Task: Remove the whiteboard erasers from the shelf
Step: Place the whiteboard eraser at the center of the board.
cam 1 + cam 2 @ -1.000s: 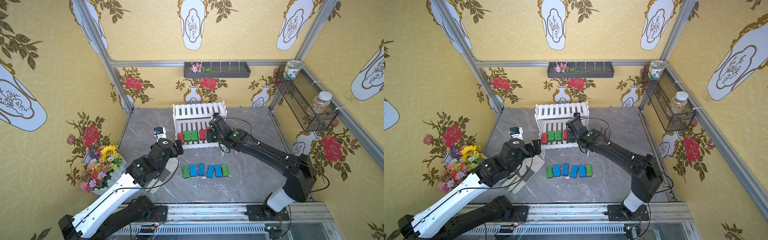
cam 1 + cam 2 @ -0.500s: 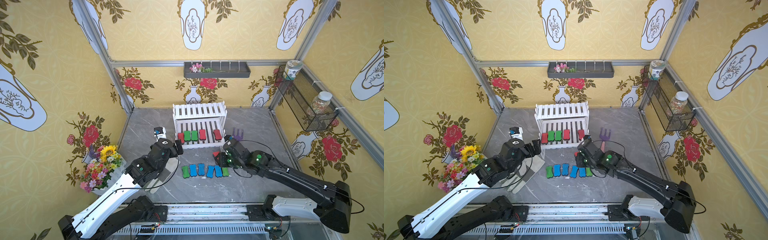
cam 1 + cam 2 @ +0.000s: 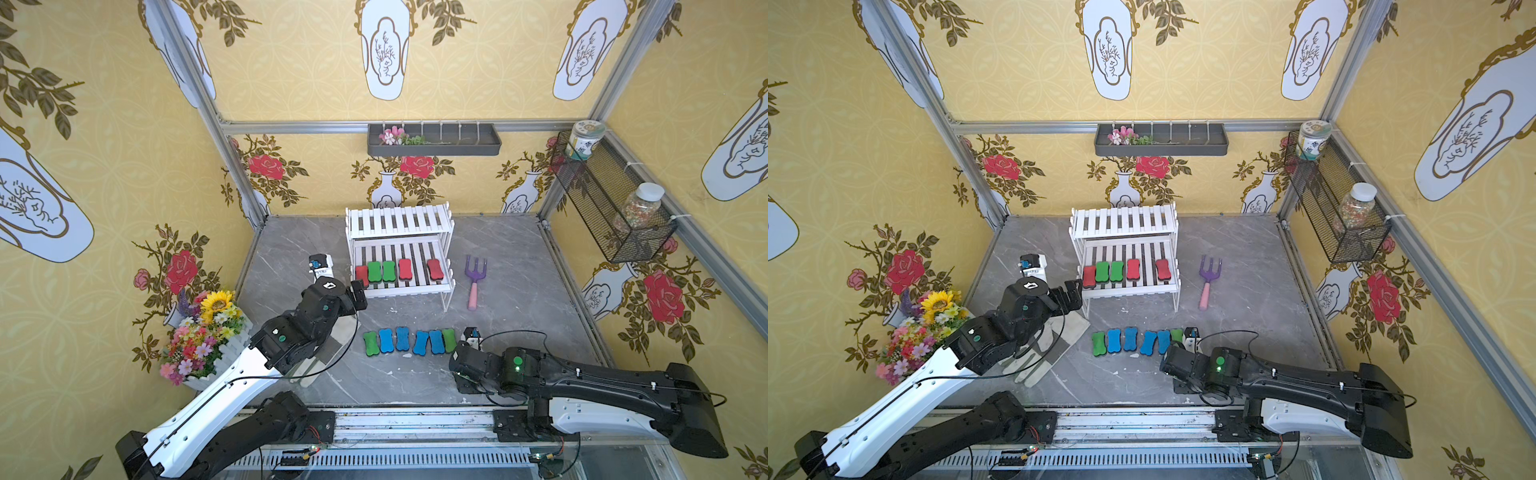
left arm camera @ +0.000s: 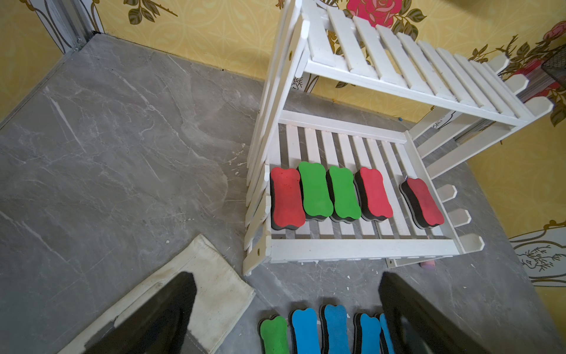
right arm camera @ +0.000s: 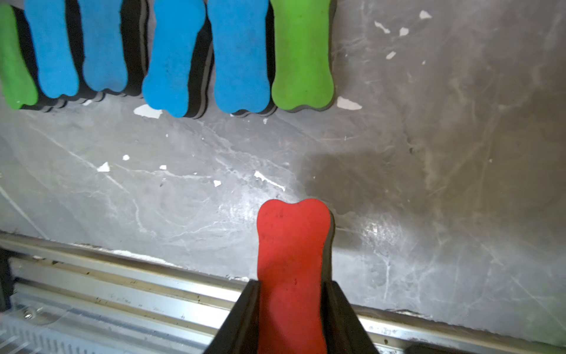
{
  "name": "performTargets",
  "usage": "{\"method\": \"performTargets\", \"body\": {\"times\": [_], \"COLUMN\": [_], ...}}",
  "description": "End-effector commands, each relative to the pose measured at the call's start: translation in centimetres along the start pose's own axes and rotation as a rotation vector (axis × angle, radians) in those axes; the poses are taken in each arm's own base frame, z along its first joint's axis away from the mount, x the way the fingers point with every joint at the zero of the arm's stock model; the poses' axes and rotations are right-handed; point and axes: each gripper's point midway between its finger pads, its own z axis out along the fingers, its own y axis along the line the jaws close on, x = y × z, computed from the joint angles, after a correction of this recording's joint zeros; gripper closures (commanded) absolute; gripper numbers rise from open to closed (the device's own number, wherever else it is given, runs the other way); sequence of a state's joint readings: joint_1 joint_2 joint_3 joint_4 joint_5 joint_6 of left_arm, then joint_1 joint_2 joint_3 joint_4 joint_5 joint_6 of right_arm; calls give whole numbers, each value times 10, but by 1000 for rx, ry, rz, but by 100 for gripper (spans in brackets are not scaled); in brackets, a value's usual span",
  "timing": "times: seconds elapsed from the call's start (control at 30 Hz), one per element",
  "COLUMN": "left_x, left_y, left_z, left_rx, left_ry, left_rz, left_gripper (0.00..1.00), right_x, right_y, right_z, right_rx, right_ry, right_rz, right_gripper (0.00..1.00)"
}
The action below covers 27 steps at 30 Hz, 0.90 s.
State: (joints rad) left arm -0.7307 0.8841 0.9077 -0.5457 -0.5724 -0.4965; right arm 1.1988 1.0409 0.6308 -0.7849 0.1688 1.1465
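Right gripper [image 5: 291,289]: jaws part-closed on the flanks of a red eraser [image 5: 292,242]. The foam face is up and the far end protrudes. It is held above the grey worktop [image 5: 428,138], near the aluminium rail [image 5: 122,275] at the front edge.

Left gripper [image 4: 286,283]: jaws spread fully, nothing held, hovering just off the shelf's front left corner.

Shelf [image 3: 407,290]: upper tier bare. On the lower tier five erasers [image 4: 315,190] are counted: red, green, green, red, a gap, then red. Six more are laid in a row [image 3: 402,338] on the worktop in front of the shelf: green, four blue, green.

Step judged in hand: set-down of the red one. It is best carried to the open spot beside the green end eraser [image 5: 301,55] and lowered flat, felt side down. It should be released only once contact is made, and the neighbour is not to be nudged.

Surface: marbled grey slab, scuffed, strewn with white flecks [image 5: 148,111]. A purple garden fork [image 3: 473,278] lies to the right of the shelf, and a pale glove [image 4: 199,275] lies under the left arm.

Room: walls are papered yellow with roses. A dark tray [image 3: 434,143] and a mesh basket [image 3: 602,208] are hung on them.
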Motion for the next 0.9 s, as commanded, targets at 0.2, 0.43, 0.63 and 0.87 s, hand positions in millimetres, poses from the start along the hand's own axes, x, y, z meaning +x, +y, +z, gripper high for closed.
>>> {"method": "performTargets", "body": {"times": [0.2,0.43,0.63,0.87], "left_x": [-2,-1,0,3], "left_y": [-4,-5,-4,-4], "left_z": [2,4,6,10], "left_rx": [13,12,6,-2], "left_ry": [-11,-4,-1,10], "left_rz": [7,10,9,10], "left_gripper": [1,1,0,1], "right_x": [-10,-13,-13,-13], "right_y": [7,7,2,5], "right_z": [17,29,35,39], "right_rx": [44,47,40,42], "right_ry": [-39,-19,1,22], "right_rz": [-21,-31,-18,-42], "right_gripper": [63,63,62,55]}}
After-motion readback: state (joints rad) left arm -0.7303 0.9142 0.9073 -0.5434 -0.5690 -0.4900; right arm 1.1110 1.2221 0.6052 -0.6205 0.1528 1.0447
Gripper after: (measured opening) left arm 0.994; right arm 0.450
